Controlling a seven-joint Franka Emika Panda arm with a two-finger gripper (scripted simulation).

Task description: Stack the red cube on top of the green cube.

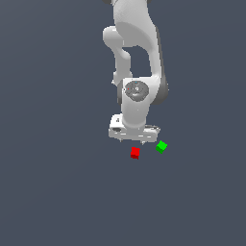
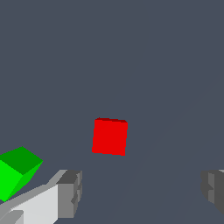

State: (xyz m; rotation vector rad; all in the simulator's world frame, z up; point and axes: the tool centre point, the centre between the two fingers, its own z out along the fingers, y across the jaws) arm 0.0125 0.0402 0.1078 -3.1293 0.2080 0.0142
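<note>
Below the claw, exterior view: the red cube sits on the dark grey floor, a little under the white claw and apart from it.
Green cube, exterior view: the green cube lies just beside the claw's lower edge, toward the exterior view's right, turned at an angle; it is near the red cube but not touching it.
Arm, exterior view: the white arm comes down from above and its hand body hides the fingers, so the width of the opening cannot be read from this camera.
Claw, wrist view: the two grey fingertips stand far apart at either side, the claw spread wide with nothing between them.
Red cube, wrist view: the red cube rests flat on the floor beyond the gap, nearer the finger with the white body, untouched.
Green cube, wrist view: the green cube lies outside that same finger, just beside it, tilted relative to the red one and apart from it.
</note>
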